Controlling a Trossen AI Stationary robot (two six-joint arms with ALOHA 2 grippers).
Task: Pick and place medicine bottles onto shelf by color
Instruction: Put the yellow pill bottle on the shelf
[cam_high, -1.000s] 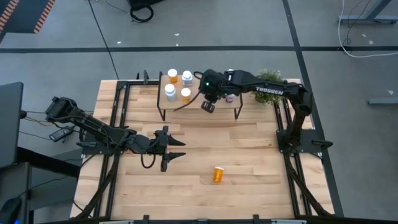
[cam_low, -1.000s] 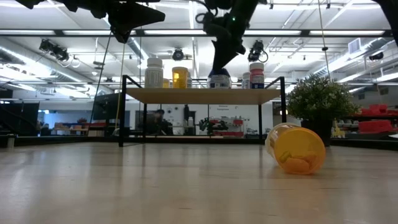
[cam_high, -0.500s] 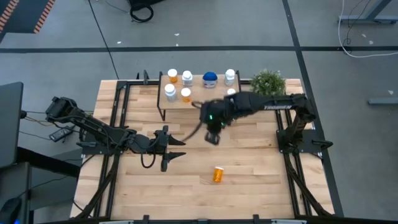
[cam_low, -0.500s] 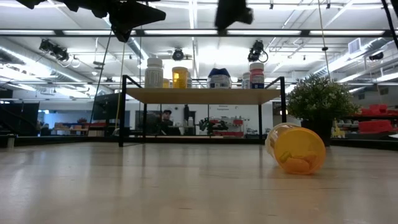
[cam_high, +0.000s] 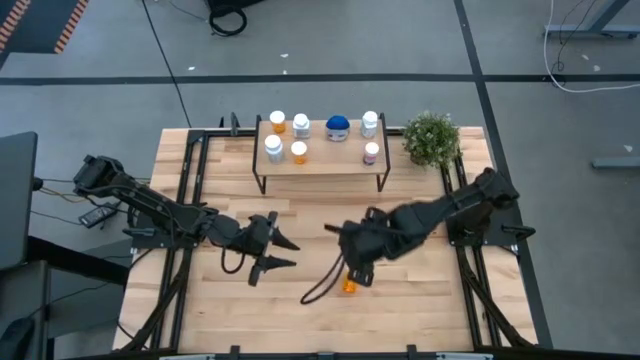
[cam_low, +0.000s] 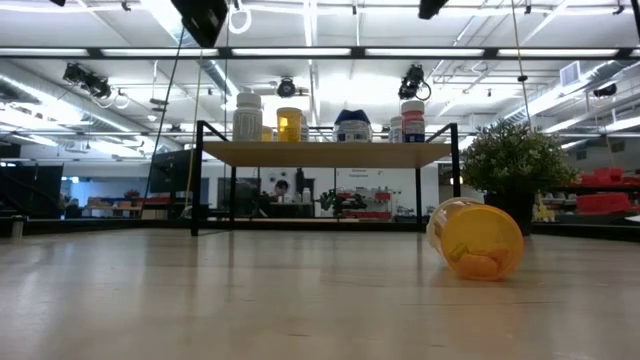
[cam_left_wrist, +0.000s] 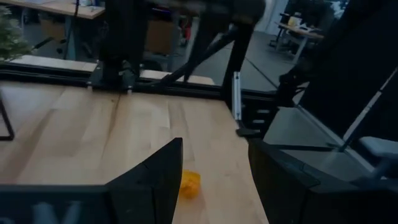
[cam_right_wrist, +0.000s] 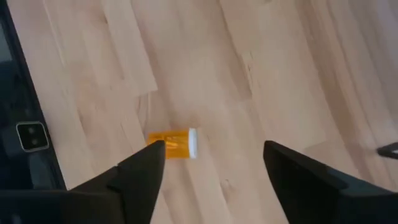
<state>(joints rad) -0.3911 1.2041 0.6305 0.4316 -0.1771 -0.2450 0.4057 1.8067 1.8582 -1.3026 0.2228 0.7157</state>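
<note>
One orange medicine bottle (cam_high: 348, 287) lies on its side on the table near the front, its white cap (cam_right_wrist: 192, 142) showing in the right wrist view. My right gripper (cam_right_wrist: 214, 165) hovers open above it, touching nothing. My left gripper (cam_high: 285, 253) hangs open over the table left of centre, pointing toward the bottle (cam_left_wrist: 189, 184). The shelf (cam_high: 320, 160) stands at the far middle on black legs. On it stand several white-capped bottles, among them an orange one (cam_high: 277, 122) and a pinkish one (cam_high: 371, 153), and a blue-topped one (cam_high: 338, 127).
A small potted plant (cam_high: 432, 137) stands to the right of the shelf. Black frame rails (cam_high: 190, 200) run along the table's left and right sides. Bare wood lies between the shelf and the lying bottle (cam_low: 475, 238).
My right gripper has left the shelf, where it stood over the blue-topped bottle. It has swung toward the table's near edge and now hangs over the lying orange bottle. The blue-topped bottle stays upright on the shelf. My left gripper has turned a little toward the near edge.
</note>
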